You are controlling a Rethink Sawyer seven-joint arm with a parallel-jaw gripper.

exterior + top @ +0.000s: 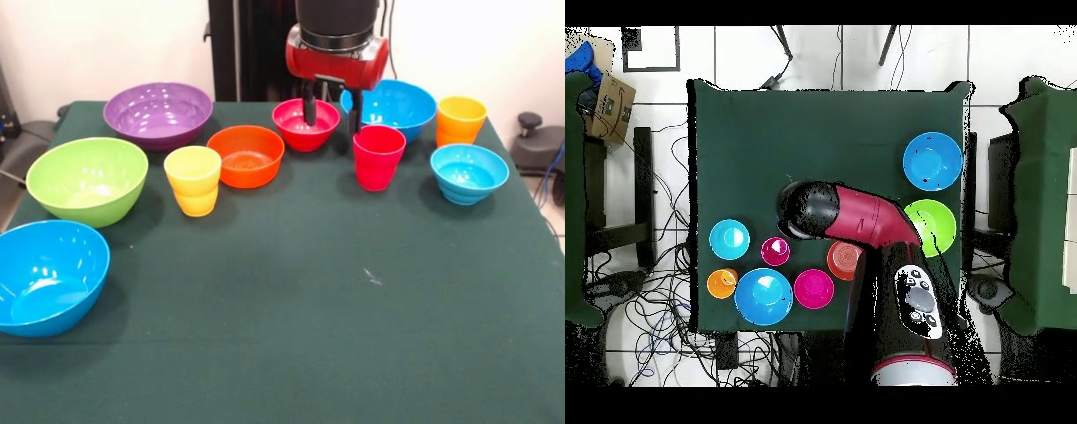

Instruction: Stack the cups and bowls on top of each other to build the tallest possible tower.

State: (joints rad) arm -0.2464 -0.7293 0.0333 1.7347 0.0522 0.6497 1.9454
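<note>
Front view, left to right on the green table [291,336]. Big blue bowl [48,276] at the near left edge, upright, empty. Lime green bowl [86,179] behind it. Purple bowl [158,113] further back. Yellow cup [193,179] stands upright just beside the orange bowl [246,155]. Small red bowl [305,124] behind and right of the orange bowl. Gripper [332,113] hangs from the red wrist with fingers spread: well above the bowls, one finger [310,104] appears over the red bowl, the other beyond its rim toward the red-pink cup [379,156]. It grips nothing. Second big blue bowl [393,107] sits behind the red-pink cup. Orange cup [460,120] stands to its right at the back. Small light blue bowl [469,172] is in front of the orange cup. All pieces stand apart; nothing is stacked, no tower. No readable brands, labels or writing on any piece. Overhead, the arm [865,215] covers the middle pieces.
</note>
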